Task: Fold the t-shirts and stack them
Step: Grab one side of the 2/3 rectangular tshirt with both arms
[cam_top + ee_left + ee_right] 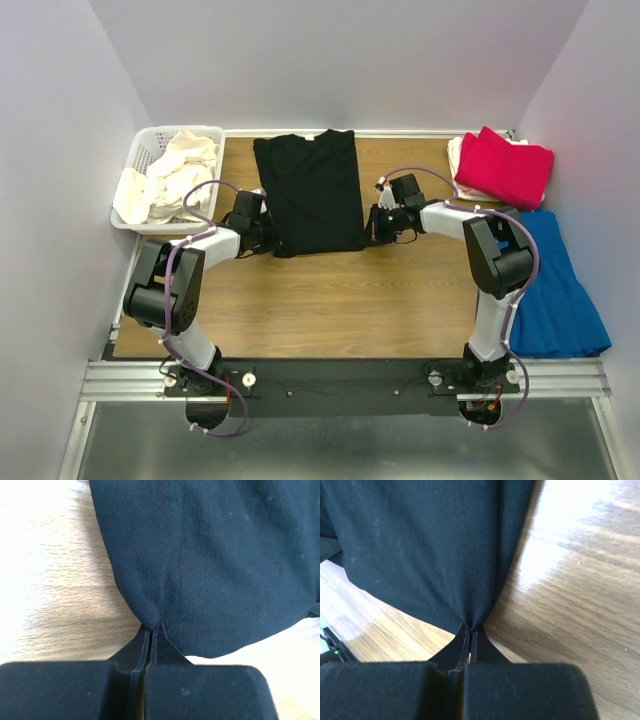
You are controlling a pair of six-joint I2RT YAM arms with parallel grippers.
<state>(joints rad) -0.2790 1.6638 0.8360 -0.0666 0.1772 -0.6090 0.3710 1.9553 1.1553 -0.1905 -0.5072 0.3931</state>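
Top view: L claw (268,233) & R claw (373,226) tips too small and dark against black shirt (310,190) to make out. Wrist views: shirt cut off by top & side edges, claw bodies by btm edge. Far R corner of surface (330,300): cream shirt (457,160) mostly hidden under red shirt (505,165). Basket (140,150): cream cloth (170,180) bunched, no. of pieces unclear.

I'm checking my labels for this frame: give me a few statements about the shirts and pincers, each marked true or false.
1. The left pincer is shut on the black t-shirt. True.
2. The right pincer hangs open over bare wood. False: it is shut on the black t-shirt's edge too.
3. The red t-shirt lies in the white basket. False: it lies folded at the far right; the basket holds cream shirts.
4. The black t-shirt lies on the wooden table. True.
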